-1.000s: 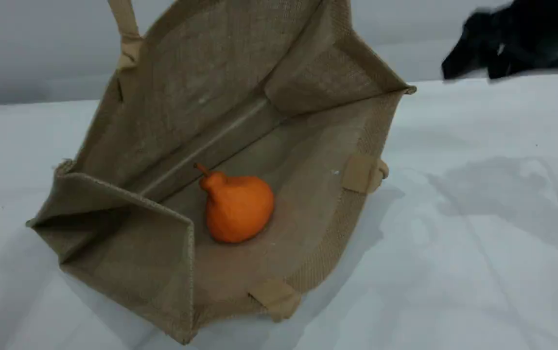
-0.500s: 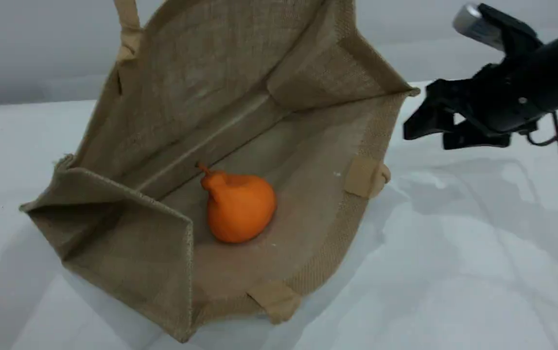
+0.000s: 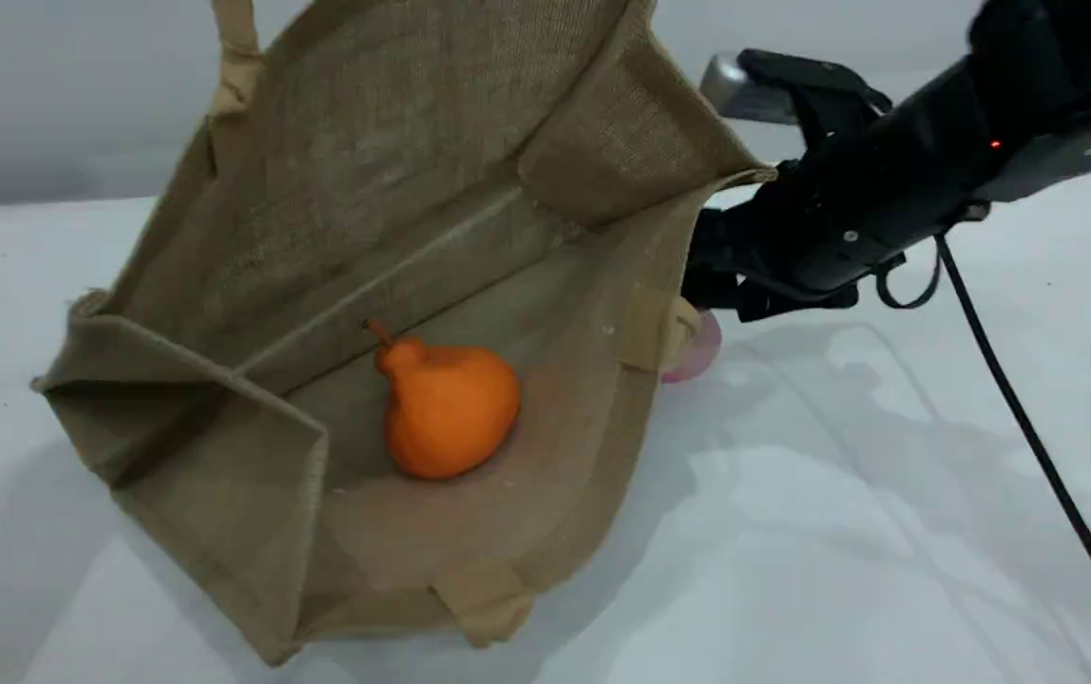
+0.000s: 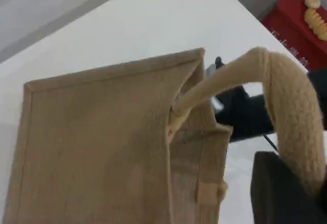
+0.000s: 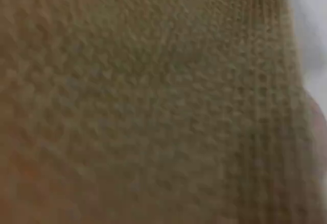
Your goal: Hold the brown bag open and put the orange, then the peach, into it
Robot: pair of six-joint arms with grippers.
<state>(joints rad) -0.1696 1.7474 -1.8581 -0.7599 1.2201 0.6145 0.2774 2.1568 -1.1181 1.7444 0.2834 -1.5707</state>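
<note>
The brown bag (image 3: 393,171) lies tilted with its mouth open toward the camera. The orange (image 3: 446,408) rests inside on the lower wall. The bag's upper handle (image 3: 234,47) runs out past the top edge. In the left wrist view this handle (image 4: 291,96) loops over my left gripper (image 4: 281,193), which is shut on it. My right gripper (image 3: 712,294) presses against the bag's right rim. The pink peach (image 3: 700,350) sits at its fingertips, half hidden by the rim, and is not held. The right wrist view shows mostly blurred jute weave (image 5: 153,101).
A white cloth (image 3: 888,494) covers the table. The right arm's black cable (image 3: 1030,427) trails across the cloth toward the lower right. A red box (image 4: 301,15) stands beyond the table in the left wrist view.
My right arm swept in from the far right to the bag's right rim, bringing the peach into view. The rim was pushed leftward, and the bag and orange shifted slightly left.
</note>
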